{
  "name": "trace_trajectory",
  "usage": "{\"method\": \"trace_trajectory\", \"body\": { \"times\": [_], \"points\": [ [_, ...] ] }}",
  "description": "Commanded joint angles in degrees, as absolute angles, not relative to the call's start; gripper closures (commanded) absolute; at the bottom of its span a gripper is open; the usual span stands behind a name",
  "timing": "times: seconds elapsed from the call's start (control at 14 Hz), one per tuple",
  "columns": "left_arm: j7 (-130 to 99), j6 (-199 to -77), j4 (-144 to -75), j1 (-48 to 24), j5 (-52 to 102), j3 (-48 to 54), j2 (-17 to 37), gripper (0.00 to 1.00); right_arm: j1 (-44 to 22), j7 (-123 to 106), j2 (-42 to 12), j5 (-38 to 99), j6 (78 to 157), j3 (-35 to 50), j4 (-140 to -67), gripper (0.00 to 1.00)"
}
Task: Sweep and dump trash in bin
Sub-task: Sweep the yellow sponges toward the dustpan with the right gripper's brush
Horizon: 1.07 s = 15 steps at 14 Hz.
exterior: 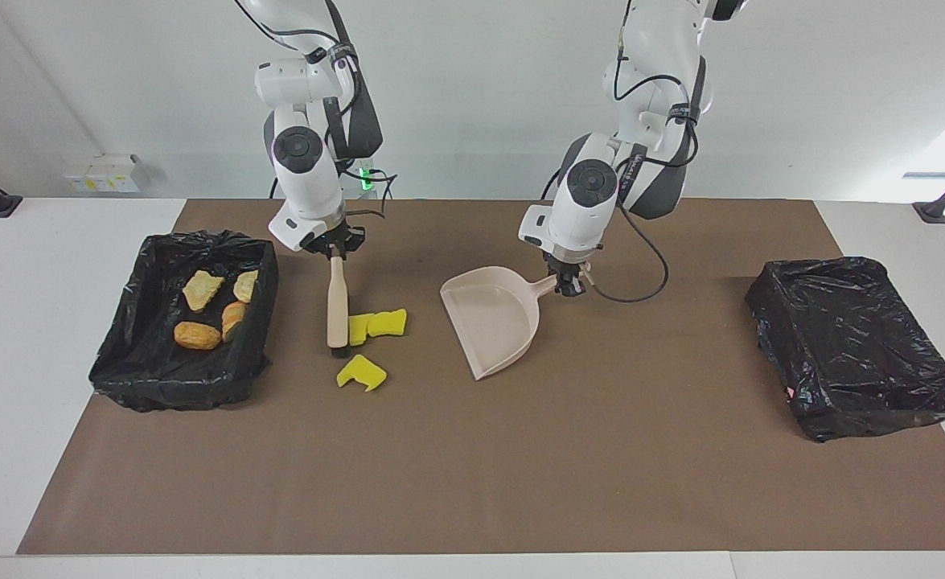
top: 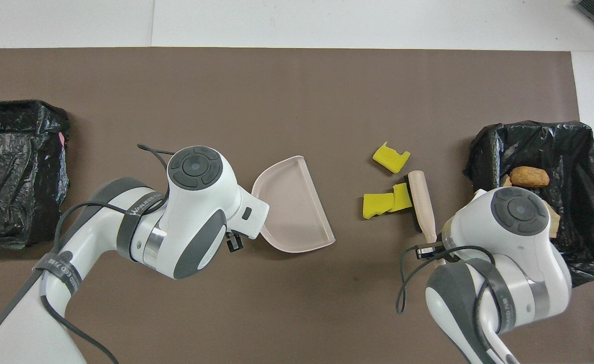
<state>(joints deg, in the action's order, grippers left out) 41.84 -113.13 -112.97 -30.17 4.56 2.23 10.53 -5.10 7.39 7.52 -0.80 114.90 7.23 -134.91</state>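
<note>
Sweeping | right pincer (exterior: 334, 253) clamps brush (exterior: 337, 312) handle beside sponges (exterior: 375, 324) | left pincer (exterior: 569, 283) grips dustpan (exterior: 495, 320) handle | bread (exterior: 197, 335) in bin (exterior: 130, 354) | sponges look light, soft: push, don't pinch

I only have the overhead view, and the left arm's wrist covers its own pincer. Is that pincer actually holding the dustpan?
Observer: Yes. In the facing view the left pincer is shut on the handle of the dustpan.
Operator: And the right one? Its wrist hides it too.
Observer: The right pincer is shut on the top end of the brush handle.
Operator: How many bread chunks are in the bin beside that arm? I only make out one clearly.
Observer: Four bread chunks lie in that bin.
</note>
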Motion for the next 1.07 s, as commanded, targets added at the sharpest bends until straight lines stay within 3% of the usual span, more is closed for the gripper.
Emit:
{"method": "trace_trajectory", "body": {
  "times": [0.0,0.21,0.5,0.79,1.0],
  "points": [
    [42.28,-116.62,-116.01,-33.04,3.69,1.49,8.09,1.00,-5.01,6.33,7.65,-0.26,115.40,7.38,-134.56,1.00],
    [41.58,-118.47,-117.50,-34.45,3.78,1.49,8.09,1.00,-7.03,6.33,6.51,-0.35,117.95,7.38,-134.47,1.00],
    [39.55,-122.17,-119.79,-35.86,3.78,1.58,8.17,1.00,-15.36,6.33,3.52,3.49,118.83,7.56,-132.55,1.00],
    [39.55,-122.08,-119.79,-35.77,3.78,1.58,8.17,1.00,-20.12,6.59,-1.13,25.01,120.15,7.56,-125.18,1.00],
    [39.55,-122.17,-119.79,-35.77,3.78,1.58,8.17,1.00,-19.43,7.47,-3.34,24.44,116.55,7.38,-120.06,1.00]
  ]
}}
